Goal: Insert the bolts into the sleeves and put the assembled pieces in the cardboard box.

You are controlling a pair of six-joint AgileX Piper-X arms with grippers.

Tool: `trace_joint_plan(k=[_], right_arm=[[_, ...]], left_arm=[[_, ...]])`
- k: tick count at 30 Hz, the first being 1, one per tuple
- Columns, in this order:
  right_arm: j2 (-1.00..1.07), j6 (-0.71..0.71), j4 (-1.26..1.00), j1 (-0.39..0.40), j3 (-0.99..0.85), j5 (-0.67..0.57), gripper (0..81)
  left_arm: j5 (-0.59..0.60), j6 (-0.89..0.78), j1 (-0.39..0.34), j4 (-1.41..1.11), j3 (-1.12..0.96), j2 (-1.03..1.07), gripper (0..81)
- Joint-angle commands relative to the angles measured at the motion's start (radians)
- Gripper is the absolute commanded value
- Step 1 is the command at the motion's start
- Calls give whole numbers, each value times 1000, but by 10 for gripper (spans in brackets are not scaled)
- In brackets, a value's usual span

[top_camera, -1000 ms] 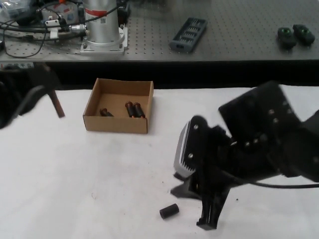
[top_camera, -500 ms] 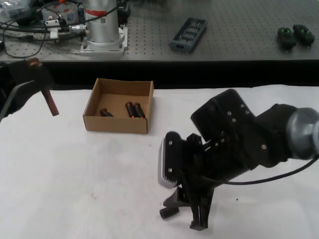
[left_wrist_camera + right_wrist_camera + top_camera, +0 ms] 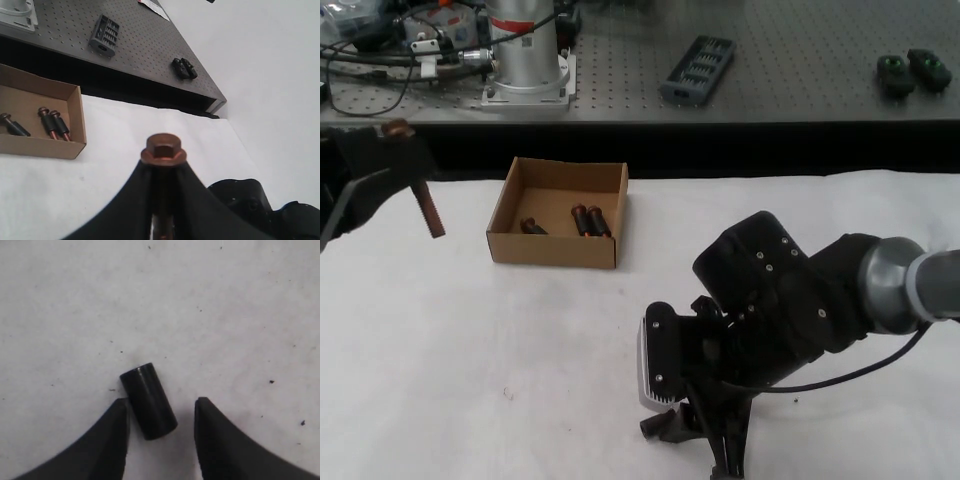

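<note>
Left arm (image 3: 360,185) raised, left fingers (image 3: 125,200) clamped; right arm (image 3: 775,290) bent low, right fingers (image 3: 100,440) apart.

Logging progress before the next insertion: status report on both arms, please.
Left end effector shut on copper hex-head bolt, held aloft. Right end effector open, straddling black cylindrical sleeve on white cloth. Brown cardboard box holds three assembled pieces.

I see bright, even light from above, which washes the white surface (image 3: 470,340) nearly featureless. The sleeve (image 3: 148,401) casts only a faint, soft shadow, and the bolt (image 3: 163,149) head carries a dull highlight.
</note>
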Motion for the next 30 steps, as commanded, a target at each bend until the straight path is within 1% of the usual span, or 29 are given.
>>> trace_joint_plan(k=[1,3,5,7,11,12,13,16,21,23,25,30], right_arm=[[9,-8,-10,-6,-8,-9,321],[16,-8,-10,-6,-8,-9,319],[24,-11,-10,-6,-8,-6,282],[24,-16,-27,-6,-10,6,212],[24,-13,-39,-6,-11,39,21],[19,5,-39,-6,-11,50,24],[15,27,-39,-6,-11,62,53],[-3,203,-39,-6,-11,121,49],[-50,691,-24,-6,-11,138,49],[-66,813,12,-6,-11,138,49],[-82,868,70,-6,-11,139,49],[-89,875,240,-6,-6,119,49]], left_arm=[[26,15,0,-12,-5,-8,6],[26,15,0,-12,-5,-8,6],[26,15,0,-12,-5,-8,6],[26,21,0,-12,-5,-8,6],[26,30,0,-12,-5,-8,6],[26,30,0,-12,-5,-8,6],[26,30,0,-12,-5,-8,6],[20,30,2,-12,-5,-8,6],[20,30,10,-12,-5,-8,6],[20,30,10,-12,-5,-8,6],[20,30,10,-12,-5,-8,6],[20,30,10,-12,-5,-8,6]])
